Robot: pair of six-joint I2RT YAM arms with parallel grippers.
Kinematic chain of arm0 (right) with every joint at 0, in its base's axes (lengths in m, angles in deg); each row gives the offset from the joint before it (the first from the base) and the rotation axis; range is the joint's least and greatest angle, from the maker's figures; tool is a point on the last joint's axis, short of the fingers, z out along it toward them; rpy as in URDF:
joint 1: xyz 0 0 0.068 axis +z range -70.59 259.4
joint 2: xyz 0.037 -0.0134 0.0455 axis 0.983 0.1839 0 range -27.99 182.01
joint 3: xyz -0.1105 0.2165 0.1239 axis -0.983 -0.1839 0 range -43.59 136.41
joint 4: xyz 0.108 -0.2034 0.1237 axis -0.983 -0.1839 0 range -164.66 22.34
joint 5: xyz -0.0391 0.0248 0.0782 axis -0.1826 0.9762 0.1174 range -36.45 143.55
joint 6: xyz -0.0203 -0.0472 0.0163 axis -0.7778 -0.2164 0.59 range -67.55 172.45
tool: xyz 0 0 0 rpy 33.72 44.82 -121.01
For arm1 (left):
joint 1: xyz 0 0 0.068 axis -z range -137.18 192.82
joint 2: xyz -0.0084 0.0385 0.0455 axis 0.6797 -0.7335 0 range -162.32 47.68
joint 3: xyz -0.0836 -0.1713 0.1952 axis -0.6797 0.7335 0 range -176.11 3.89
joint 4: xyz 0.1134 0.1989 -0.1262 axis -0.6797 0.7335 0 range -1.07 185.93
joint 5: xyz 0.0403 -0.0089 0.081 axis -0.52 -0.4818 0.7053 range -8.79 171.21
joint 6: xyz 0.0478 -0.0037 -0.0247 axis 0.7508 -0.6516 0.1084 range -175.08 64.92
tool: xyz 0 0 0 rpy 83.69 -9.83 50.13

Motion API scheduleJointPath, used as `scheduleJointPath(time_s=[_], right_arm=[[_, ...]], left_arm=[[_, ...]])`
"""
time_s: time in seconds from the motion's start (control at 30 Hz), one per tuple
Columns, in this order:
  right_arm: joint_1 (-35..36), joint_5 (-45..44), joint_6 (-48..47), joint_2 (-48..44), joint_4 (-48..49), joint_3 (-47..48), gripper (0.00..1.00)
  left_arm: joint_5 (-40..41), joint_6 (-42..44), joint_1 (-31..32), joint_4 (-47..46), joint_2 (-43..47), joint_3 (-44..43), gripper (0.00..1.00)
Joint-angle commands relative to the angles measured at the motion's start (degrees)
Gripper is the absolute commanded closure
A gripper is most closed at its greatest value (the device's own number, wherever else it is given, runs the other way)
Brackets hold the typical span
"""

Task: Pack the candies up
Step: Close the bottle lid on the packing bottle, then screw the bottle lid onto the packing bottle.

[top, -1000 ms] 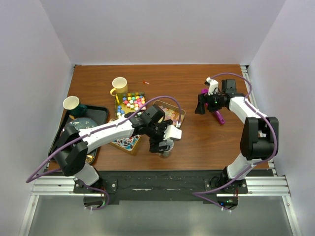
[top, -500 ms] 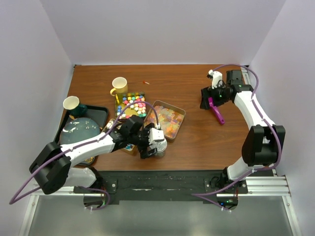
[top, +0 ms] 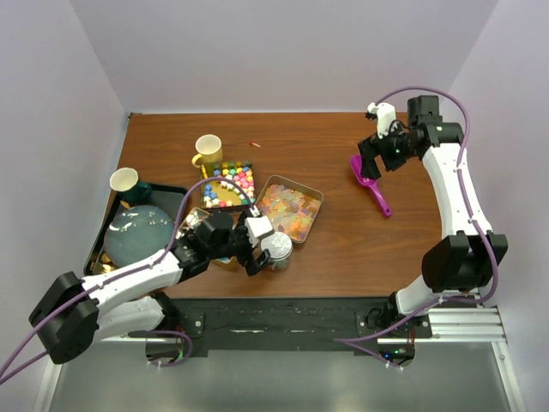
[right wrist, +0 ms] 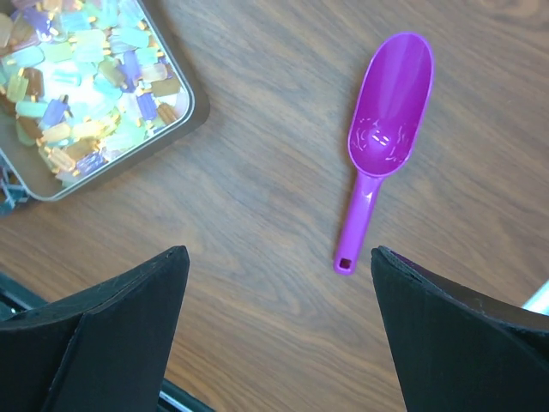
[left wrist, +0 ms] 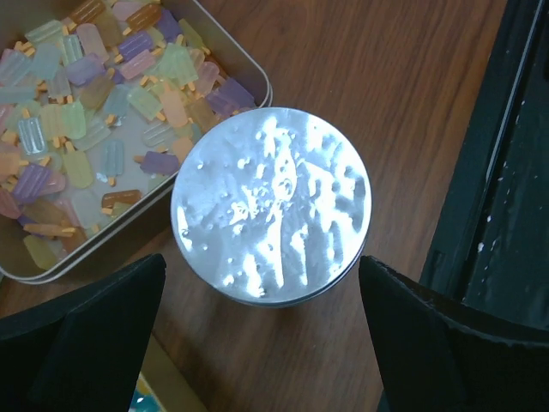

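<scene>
Top external view is showing the left hand (top: pixel 256 247) low at the near edge of the brown wooden desk (top: pixel 309 142), just beside a round jar with a shiny silver lid (top: pixel 277 249). In the left wrist view this hand (left wrist: pixel 268 336) is gaping wide, a finger on either side of the lid (left wrist: pixel 271 216) and neither seeming to touch it. Pale translucent popsicle-shaped candies (left wrist: pixel 86 129) are lying loose in a shallow rectangular metal tin (left wrist: pixel 260 75) touching the jar's upper right in the top view, and bright multicoloured candy balls (top: pixel 233 178) are lying just left of that tin, toward the middle of the frame. At upper right, the right hand (top: pixel 369 161) is hanging over a purple plastic scoop (right wrist: pixel 383 129), its fingers spread wide and holding nothing (right wrist: pixel 279 336). These sweets are probably light, hard and slick, too small and loose for pinching singly; scooping looks wiser, taking the scoop by its thin stiff handle. The jar is likely best gripped across the lid's rim, though the smooth metal may be slipping easily.
</scene>
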Motion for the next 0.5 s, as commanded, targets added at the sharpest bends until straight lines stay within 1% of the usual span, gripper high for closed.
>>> scheduleJointPath(time_s=[0.0,0.03,0.1,0.2,0.3,0.47], right_arm=[[0.34,0.83,-2.51,-1.8,-6.43,3.81,0.09],[0.17,0.92,-2.25,-1.79,-7.13,4.42,0.09],[0.34,1.44,-1.28,-2.32,-7.49,4.43,0.09],[0.34,1.97,-0.84,-3.9,-7.14,3.11,0.09],[0.34,2.41,-0.84,-4.87,-7.4,1.62,0.09],[0.25,5.57,-0.14,-5.57,-6.53,0.29,0.1]], left_arm=[[5.14,-10.48,3.04,-8.11,0.72,3.57,0.0],[6.02,-11.0,3.04,-10.21,0.63,4.97,0.0],[6.2,-9.26,3.04,-12.33,-0.6,6.38,0.0],[7.25,-7.24,3.39,-15.84,-3.67,6.91,0.0],[8.75,-7.84,3.4,-19.88,-7.01,7.7,0.0],[8.66,-6.97,4.45,-32.27,-9.82,12.27,0.0]])
